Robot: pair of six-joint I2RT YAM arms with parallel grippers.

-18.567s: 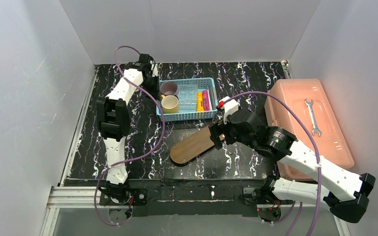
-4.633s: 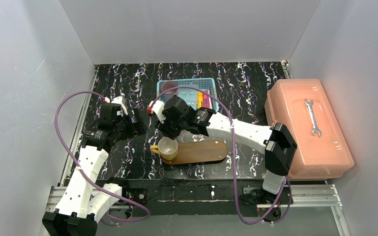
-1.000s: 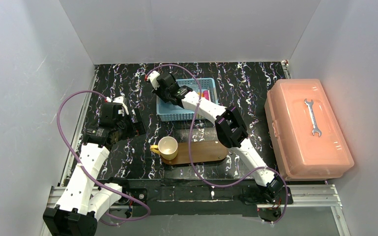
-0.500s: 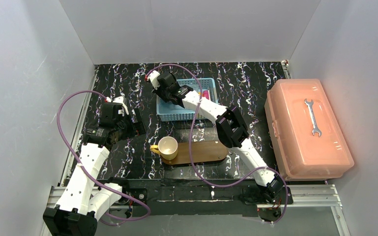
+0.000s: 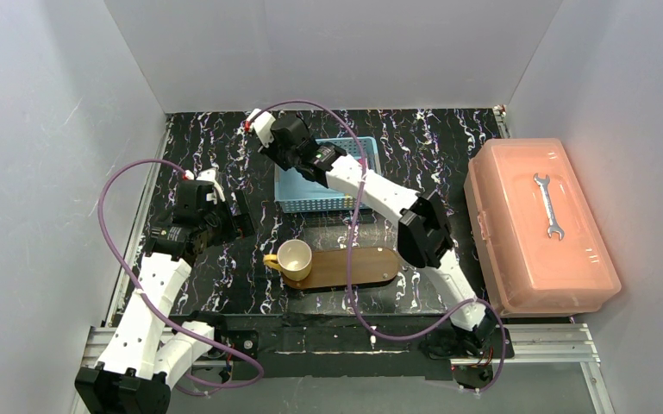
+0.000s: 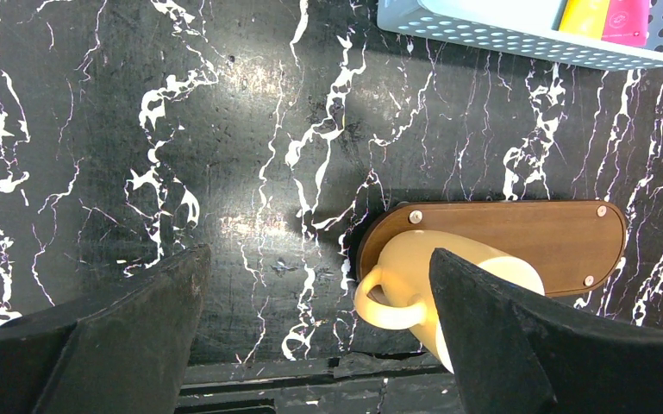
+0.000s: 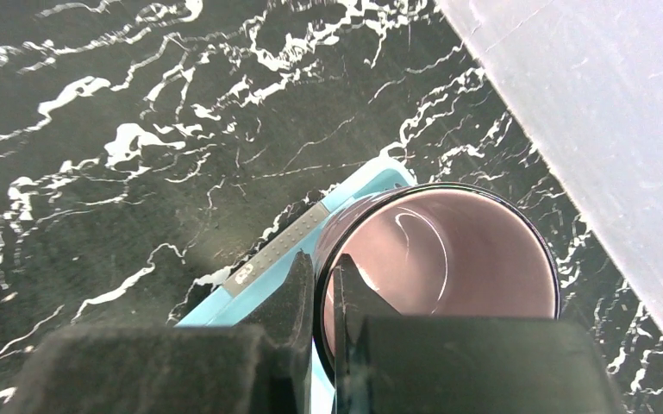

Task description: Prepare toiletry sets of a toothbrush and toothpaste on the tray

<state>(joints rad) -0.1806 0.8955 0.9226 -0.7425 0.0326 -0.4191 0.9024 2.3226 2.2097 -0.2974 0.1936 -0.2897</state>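
Two cups were in view. A pale yellow cup (image 5: 295, 259) stood upright on the left end of the tray (image 5: 375, 266), its handle jutting past the rounded edge. The tray lay flat on the black marbled table (image 5: 215, 155), just in front of the light-blue basket (image 5: 323, 205).

The right gripper (image 7: 323, 266) reached across to the basket's back-left corner. It was pinched on the rim of a mauve cup (image 7: 457, 259), one finger inside the wall and one outside. That cup hung clear of the basket floor.

The left gripper (image 6: 317, 259) hovered over the table to the left of the tray, fingers spread wide and holding nothing.

The yellow toothpaste tube (image 6: 582, 13) and the magenta toothpaste tube (image 6: 628, 17) lay side by side in the basket. No toothbrush could be made out.

A salmon-pink box (image 5: 526, 250) with a wrench (image 5: 549, 205) on its lid stood at the right, well apart from the tray.
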